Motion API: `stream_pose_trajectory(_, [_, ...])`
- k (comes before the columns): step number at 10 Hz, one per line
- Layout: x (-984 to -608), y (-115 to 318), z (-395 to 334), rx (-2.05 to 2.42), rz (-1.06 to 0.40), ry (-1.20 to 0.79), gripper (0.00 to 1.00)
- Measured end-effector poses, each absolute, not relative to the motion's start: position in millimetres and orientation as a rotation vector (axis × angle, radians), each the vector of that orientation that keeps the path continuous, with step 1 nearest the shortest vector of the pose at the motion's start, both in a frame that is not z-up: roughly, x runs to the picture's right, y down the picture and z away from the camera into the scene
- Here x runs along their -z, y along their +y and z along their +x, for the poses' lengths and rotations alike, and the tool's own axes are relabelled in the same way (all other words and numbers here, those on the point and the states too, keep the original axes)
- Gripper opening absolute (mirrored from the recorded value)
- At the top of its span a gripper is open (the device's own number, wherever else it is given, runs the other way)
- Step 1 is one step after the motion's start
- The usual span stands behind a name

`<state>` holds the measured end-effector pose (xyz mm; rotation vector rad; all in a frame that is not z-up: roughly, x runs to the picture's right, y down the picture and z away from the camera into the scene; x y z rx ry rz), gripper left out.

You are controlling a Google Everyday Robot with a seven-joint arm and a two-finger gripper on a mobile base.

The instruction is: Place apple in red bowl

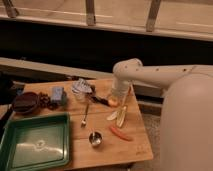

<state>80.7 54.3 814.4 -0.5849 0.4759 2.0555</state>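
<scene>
The apple (pixel 113 102), small and yellow-orange, is at the middle back of the wooden table (pixel 75 157). My gripper (pixel 115 96), at the end of the white arm that reaches in from the right, is right over the apple. I cannot tell whether it is touching it. The red bowl is almost wholly hidden behind my wrist. Only an orange-red sliver (pixel 131 90) shows at the wrist's right edge.
Pale wedge slices (pixel 120 115) and a carrot (pixel 120 133) lie in front of the apple. A metal cup (pixel 95 139) and a spoon (pixel 85 115) lie left of them. A green tray (pixel 35 145) is at the front left. Dark brown bowls (pixel 25 102), a blue block (pixel 58 95) and a crumpled packet (pixel 82 87) are at the back left.
</scene>
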Motion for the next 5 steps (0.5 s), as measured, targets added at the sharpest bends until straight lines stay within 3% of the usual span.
stream_pose_trajectory(5, [-814.2,-10.6,116.2,-2.186,-0.599,0.327,0.0])
